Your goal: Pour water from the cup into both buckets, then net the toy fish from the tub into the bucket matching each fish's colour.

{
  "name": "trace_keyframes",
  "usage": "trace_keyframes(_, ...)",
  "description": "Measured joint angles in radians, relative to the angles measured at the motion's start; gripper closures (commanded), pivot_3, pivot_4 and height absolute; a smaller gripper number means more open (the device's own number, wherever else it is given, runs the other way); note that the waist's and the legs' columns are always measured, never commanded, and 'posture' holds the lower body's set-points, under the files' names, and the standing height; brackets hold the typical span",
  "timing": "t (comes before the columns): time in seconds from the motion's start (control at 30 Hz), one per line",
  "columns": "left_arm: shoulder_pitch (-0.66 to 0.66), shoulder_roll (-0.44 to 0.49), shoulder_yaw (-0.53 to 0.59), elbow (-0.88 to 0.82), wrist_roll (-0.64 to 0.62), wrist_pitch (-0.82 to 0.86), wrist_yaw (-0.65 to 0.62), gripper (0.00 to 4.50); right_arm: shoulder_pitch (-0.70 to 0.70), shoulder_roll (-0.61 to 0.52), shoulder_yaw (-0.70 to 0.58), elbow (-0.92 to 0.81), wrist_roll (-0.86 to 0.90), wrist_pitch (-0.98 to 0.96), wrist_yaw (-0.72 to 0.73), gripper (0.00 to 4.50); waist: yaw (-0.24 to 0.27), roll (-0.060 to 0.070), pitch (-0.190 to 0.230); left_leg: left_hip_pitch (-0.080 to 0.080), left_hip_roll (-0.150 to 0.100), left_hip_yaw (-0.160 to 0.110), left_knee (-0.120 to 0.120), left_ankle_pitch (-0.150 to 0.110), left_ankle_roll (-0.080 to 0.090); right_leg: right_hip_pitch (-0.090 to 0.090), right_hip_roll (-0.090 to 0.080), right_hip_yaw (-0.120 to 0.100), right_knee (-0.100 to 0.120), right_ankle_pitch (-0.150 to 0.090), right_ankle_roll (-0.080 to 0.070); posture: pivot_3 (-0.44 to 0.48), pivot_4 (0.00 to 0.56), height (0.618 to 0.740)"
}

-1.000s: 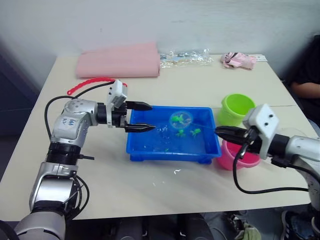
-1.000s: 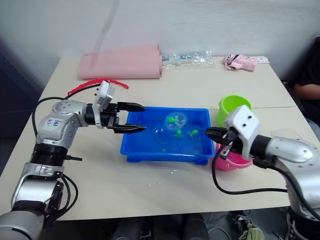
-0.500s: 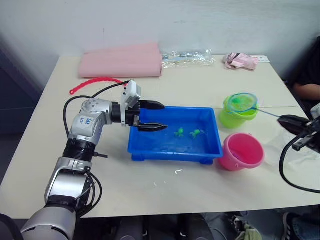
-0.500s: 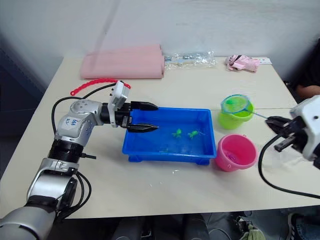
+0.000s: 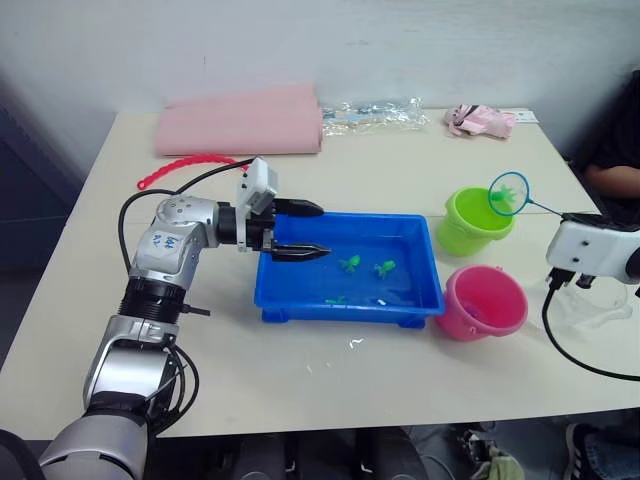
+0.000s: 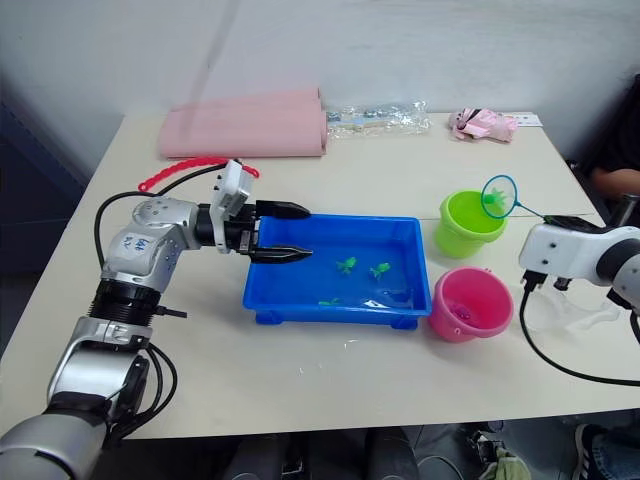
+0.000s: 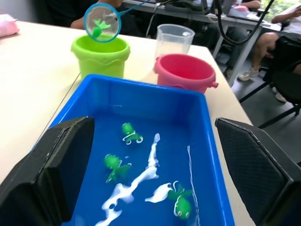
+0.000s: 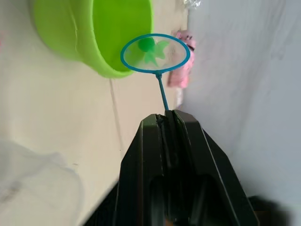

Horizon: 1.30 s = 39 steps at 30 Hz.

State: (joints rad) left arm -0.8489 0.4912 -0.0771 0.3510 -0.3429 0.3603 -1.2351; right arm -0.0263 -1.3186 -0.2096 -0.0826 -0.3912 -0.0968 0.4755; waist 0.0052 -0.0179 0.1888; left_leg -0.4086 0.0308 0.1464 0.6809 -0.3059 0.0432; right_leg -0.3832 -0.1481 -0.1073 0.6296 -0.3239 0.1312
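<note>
We see the L hand [image 5: 303, 231] w/ its two black fingers spread apart, gripping nothing, poised over the left end of the blue tub [image 5: 300, 296], which sits mid-desk [image 5: 300, 370] w/ water in it. Green toy fish [image 7: 131, 133] lie in the tub toward its right half; we count approx. three or four, and can't make out any pink ones there. Behind the L arm, a red beaded strip [image 5: 175, 167] lies on the desk, w/ a pink folded cloth [image 5: 240, 120] further back. Right of the tub stand the lime green bucket [image 5: 470, 222], the farther one, and the pink bucket [image 5: 485, 302] nearer us, just beside the tub's right end. The net [image 8: 155, 52], hoop tilted, hangs above the green bucket's rim w/ a green fish [image 8: 151, 50] in the mesh. The R hand [image 8: 167, 123] is closed on the net's thin handle. The clear cup [image 7: 173, 38] stands beyond the pink bucket, near the R arm.
</note>
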Motion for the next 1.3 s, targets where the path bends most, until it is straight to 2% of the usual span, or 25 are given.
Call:
trace_keyframes(0.2,0.032,0.019,0.001,-0.054,-0.003,0.018,0.014,0.03,-0.003,-0.062,0.003,0.092,-0.147,-0.231,-0.121,4.5,-0.009,0.0,0.0,0.0,0.001,0.0,0.0,0.0,-0.001,0.0,0.0,0.0,0.0,0.0,0.0,0.0,0.15,0.738)
trace_keyframes(0.43,0.039,0.021,0.001,-0.068,-0.005,0.025,0.023,0.03,-0.021,-0.07,-0.026,0.132,-0.16,-0.315,-0.121,4.5,-0.008,0.0,0.0,0.001,0.0,0.0,0.001,0.0,-0.001,0.001,0.0,0.001,-0.001,0.0,0.0,0.0,0.15,0.738)
trace_keyframes(0.53,0.039,0.024,-0.002,-0.068,0.001,0.013,0.017,0.03,-0.056,0.005,-0.057,0.134,0.007,-0.259,-0.031,4.5,-0.008,0.0,0.0,0.002,0.001,-0.001,0.001,0.0,-0.001,0.004,0.001,0.0,-0.002,0.0,0.0,0.0,0.15,0.738)
trace_keyframes(0.7,0.069,0.054,-0.022,-0.068,0.025,-0.026,-0.013,0.03,-0.077,0.174,-0.111,-0.049,0.424,0.059,0.182,4.5,-0.008,0.001,0.0,0.002,0.001,-0.003,0.0,0.0,-0.001,0.005,0.002,-0.001,-0.001,0.0,0.0,0.0,0.15,0.738)
trace_keyframes(0.87,0.084,0.057,-0.039,-0.073,0.037,-0.03,-0.022,0.03,-0.102,0.201,-0.101,-0.265,0.573,0.217,0.273,4.5,-0.003,0.001,0.0,0.002,0.0,-0.004,0.001,0.0,0.0,0.006,0.0,-0.002,-0.001,0.0,0.0,0.0,0.15,0.738)
trace_keyframes(1.03,0.096,0.057,-0.047,-0.078,0.044,-0.034,-0.022,0.03,-0.107,0.238,0.029,-0.319,0.518,0.228,0.284,4.5,-0.001,0.001,0.0,0.002,-0.001,-0.004,0.001,0.0,0.0,0.006,0.0,-0.002,-0.001,0.0,0.0,0.0,0.15,0.738)
trace_keyframes(1.13,0.098,0.058,-0.05,-0.098,0.045,-0.034,-0.021,0.03,-0.107,0.241,0.116,-0.295,0.412,0.178,0.281,4.5,-0.004,0.001,0.0,0.002,-0.001,-0.003,0.001,0.0,0.0,0.006,0.0,-0.002,-0.001,0.0,0.0,0.0,0.15,0.738)
trace_keyframes(1.3,0.111,0.061,-0.05,-0.109,0.046,-0.032,-0.017,0.03,-0.112,0.249,0.177,-0.219,0.267,0.096,0.252,4.5,-0.006,0.001,0.0,0.002,0.0,-0.003,0.001,0.0,0.0,0.006,0.0,-0.002,-0.001,0.0,0.0,0.0,0.15,0.738)
